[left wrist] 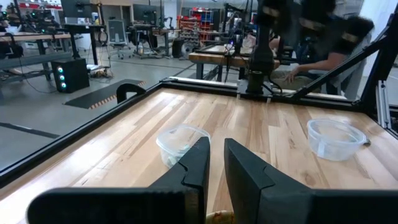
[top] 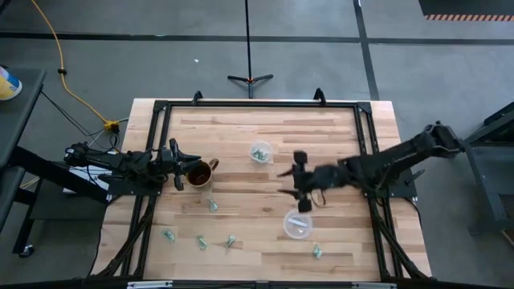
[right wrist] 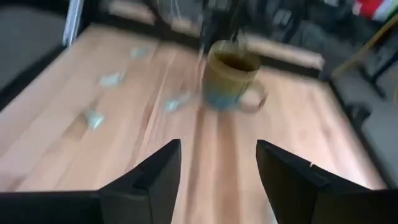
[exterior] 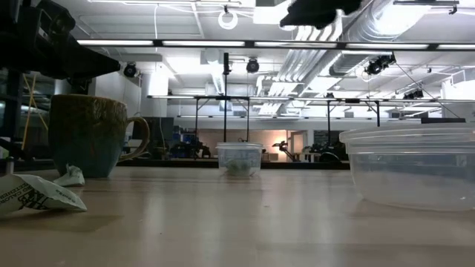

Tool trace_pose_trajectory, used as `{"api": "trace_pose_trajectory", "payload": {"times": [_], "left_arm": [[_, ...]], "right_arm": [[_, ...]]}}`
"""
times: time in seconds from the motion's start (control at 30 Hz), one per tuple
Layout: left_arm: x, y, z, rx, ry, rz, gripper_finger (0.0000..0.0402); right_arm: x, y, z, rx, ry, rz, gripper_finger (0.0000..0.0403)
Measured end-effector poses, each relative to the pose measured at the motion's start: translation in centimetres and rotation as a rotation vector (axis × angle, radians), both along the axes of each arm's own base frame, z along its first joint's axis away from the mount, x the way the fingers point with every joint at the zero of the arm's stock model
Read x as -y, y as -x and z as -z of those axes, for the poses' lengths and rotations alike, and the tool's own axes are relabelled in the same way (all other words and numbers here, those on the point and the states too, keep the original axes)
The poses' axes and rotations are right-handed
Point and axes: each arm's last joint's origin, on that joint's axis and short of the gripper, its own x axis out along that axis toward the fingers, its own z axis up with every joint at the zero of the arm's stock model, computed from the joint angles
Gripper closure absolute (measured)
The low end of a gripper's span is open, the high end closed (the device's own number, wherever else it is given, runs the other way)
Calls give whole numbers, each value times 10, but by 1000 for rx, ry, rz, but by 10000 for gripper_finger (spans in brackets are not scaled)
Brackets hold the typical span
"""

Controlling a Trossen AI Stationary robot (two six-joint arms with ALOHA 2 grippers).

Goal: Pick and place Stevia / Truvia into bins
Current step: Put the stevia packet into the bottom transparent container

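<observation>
Right gripper (top: 294, 183) wide open, seemingly empty

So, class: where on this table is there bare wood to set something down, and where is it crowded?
Bare: the far-right stretch beyond the right gripper, and the far-left corner beyond the mug. Crowded: the near-left, strewn with packets, and around the near cup.

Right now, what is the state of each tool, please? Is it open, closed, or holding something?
Left tool: fingers close together with a narrow gap, nothing seen between them; partly open.
Right tool: open, holding nothing.
</observation>
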Motion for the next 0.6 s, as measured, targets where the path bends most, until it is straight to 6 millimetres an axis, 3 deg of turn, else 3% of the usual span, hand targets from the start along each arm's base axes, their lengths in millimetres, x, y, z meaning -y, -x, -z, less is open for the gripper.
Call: {"api": "trace_pose_trajectory", "payload": {"times": [0.43,0.6], "left_arm": [[0,0,0,0,0,0,318],[0,0,0,-1,0,0,318]], "right_arm": [[-103,66,18,-220,-405,-33,233],[-138,83,42,-362,-439,-114,242]]}}
